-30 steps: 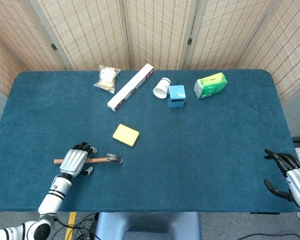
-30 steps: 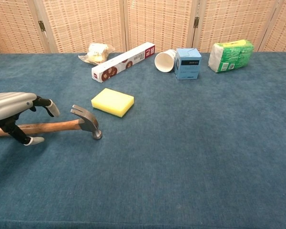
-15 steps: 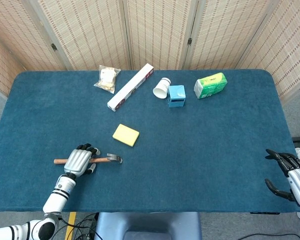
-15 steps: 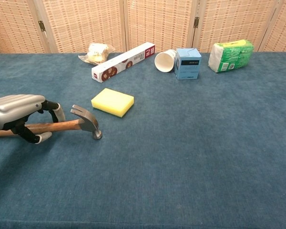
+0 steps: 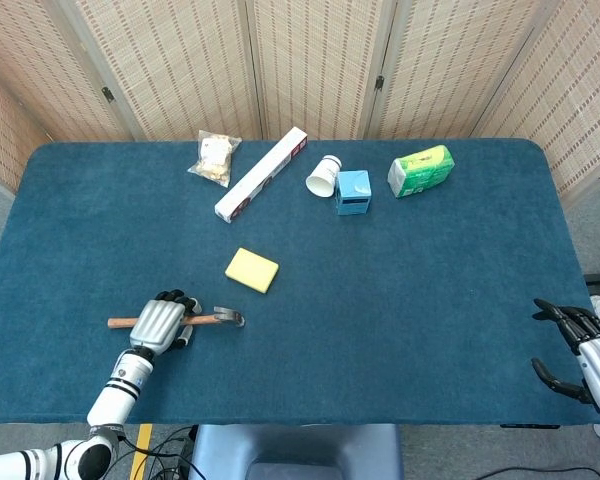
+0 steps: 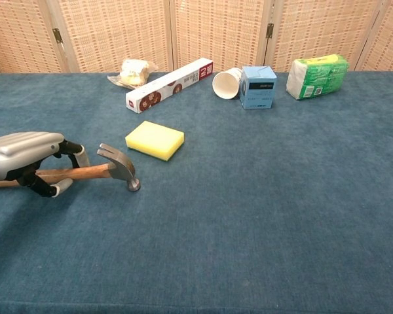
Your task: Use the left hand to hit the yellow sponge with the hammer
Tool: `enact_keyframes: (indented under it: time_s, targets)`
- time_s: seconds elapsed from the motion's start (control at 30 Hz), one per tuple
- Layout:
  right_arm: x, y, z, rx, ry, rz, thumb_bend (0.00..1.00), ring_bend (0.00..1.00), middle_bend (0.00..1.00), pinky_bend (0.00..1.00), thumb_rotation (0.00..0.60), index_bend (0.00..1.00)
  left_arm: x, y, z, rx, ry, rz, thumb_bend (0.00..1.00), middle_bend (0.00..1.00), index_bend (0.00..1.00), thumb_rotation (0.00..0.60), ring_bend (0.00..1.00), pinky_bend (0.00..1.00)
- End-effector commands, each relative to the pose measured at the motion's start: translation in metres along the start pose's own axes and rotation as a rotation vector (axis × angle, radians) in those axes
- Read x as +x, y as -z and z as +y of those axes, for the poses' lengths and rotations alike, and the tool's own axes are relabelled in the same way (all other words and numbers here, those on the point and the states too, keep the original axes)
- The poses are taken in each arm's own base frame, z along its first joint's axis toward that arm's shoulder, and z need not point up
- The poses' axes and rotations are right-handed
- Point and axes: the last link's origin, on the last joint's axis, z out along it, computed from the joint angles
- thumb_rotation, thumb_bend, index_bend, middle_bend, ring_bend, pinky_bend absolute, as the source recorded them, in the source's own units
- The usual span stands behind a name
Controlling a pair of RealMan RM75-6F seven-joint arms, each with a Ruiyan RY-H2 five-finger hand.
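A yellow sponge (image 5: 252,270) (image 6: 154,140) lies flat on the blue table, left of centre. A hammer (image 5: 226,318) (image 6: 120,167) with a wooden handle lies on the table near the front left, its metal head pointing toward the sponge and a short gap away from it. My left hand (image 5: 160,322) (image 6: 23,154) covers the middle of the handle, and its fingers curl around it with the thumb underneath. My right hand (image 5: 580,350) hangs off the table's right front edge, fingers apart and empty; the chest view does not show it.
Along the back stand a clear bag of food (image 5: 214,158), a long white box (image 5: 263,173), a tipped paper cup (image 5: 323,176), a blue carton (image 5: 353,191) and a green pack (image 5: 420,170). Woven screens close off the rear.
My left hand's fingers have curled in and closed around the hammer handle. The hammer itself has not shifted. My right hand has stayed almost where it was.
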Motion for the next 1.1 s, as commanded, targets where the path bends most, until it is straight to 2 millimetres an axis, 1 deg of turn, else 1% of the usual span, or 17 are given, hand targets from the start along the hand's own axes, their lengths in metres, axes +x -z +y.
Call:
enact_keyframes:
  time_s: [0.03, 0.17, 0.27, 0.4, 0.47, 0.57, 0.63, 0.73, 0.77, 0.87, 0.93, 1.1]
  targets:
    - [0.000, 0.000, 0.000, -0.002, 0.000, -0.001, 0.26, 0.19, 0.29, 0.20, 0.600, 0.12, -0.001, 0.000, 0.000, -0.002, -0.001, -0.004, 0.55, 0.40, 0.38, 0.600, 0.21, 0.24]
    - [0.000, 0.001, 0.001, -0.003, 0.000, 0.000, 0.26, 0.19, 0.29, 0.20, 0.600, 0.12, -0.001, 0.000, 0.001, -0.004, -0.003, -0.007, 0.56, 0.41, 0.39, 0.600, 0.21, 0.24]
    - [0.000, 0.001, 0.001, -0.004, 0.000, 0.000, 0.26, 0.19, 0.29, 0.20, 0.600, 0.12, -0.001, 0.000, 0.001, -0.005, -0.002, -0.006, 0.58, 0.43, 0.41, 0.600, 0.23, 0.24]
    - [0.000, 0.001, 0.001, -0.006, 0.000, 0.000, 0.26, 0.19, 0.30, 0.20, 0.600, 0.12, -0.001, -0.002, 0.002, -0.013, 0.015, 0.011, 0.60, 0.50, 0.49, 0.600, 0.31, 0.24]
    - [0.000, 0.001, 0.001, -0.006, 0.000, 0.000, 0.26, 0.19, 0.30, 0.20, 0.600, 0.12, -0.001, -0.002, 0.001, -0.017, 0.021, 0.013, 0.62, 0.55, 0.53, 0.600, 0.38, 0.26]
    - [0.001, 0.001, 0.000, -0.006, -0.001, 0.000, 0.26, 0.19, 0.30, 0.20, 0.600, 0.12, -0.001, -0.004, 0.000, -0.018, 0.033, 0.014, 0.63, 0.60, 0.59, 0.600, 0.46, 0.32]
    - [0.001, 0.002, 0.000, -0.008, -0.002, 0.002, 0.26, 0.19, 0.30, 0.20, 0.600, 0.12, 0.000, -0.005, 0.000, -0.023, 0.036, 0.025, 0.64, 0.65, 0.63, 0.600, 0.51, 0.40]
    - [0.002, 0.003, 0.001, -0.015, -0.004, 0.005, 0.26, 0.19, 0.30, 0.20, 0.600, 0.12, 0.002, -0.006, -0.002, -0.031, 0.048, 0.037, 0.66, 0.69, 0.67, 0.600, 0.56, 0.52]
    - [0.002, 0.004, 0.001, -0.017, -0.003, 0.005, 0.26, 0.19, 0.30, 0.20, 0.600, 0.12, 0.003, -0.007, -0.003, -0.033, 0.051, 0.039, 0.67, 0.70, 0.68, 0.600, 0.57, 0.55]
    - [0.001, 0.004, 0.002, -0.021, -0.003, 0.002, 0.26, 0.19, 0.30, 0.20, 0.600, 0.12, 0.004, -0.008, -0.004, -0.046, 0.073, 0.046, 0.68, 0.71, 0.70, 0.600, 0.59, 0.57]
    - [0.001, 0.004, 0.002, -0.022, -0.003, -0.001, 0.26, 0.19, 0.30, 0.20, 0.600, 0.12, 0.006, -0.008, -0.005, -0.058, 0.117, 0.041, 0.68, 0.71, 0.70, 0.600, 0.59, 0.59]
    - [0.002, 0.003, 0.001, -0.023, 0.002, -0.001, 0.26, 0.19, 0.30, 0.20, 0.600, 0.12, 0.018, -0.011, -0.009, -0.103, 0.192, 0.075, 0.70, 0.72, 0.71, 0.600, 0.59, 0.63]
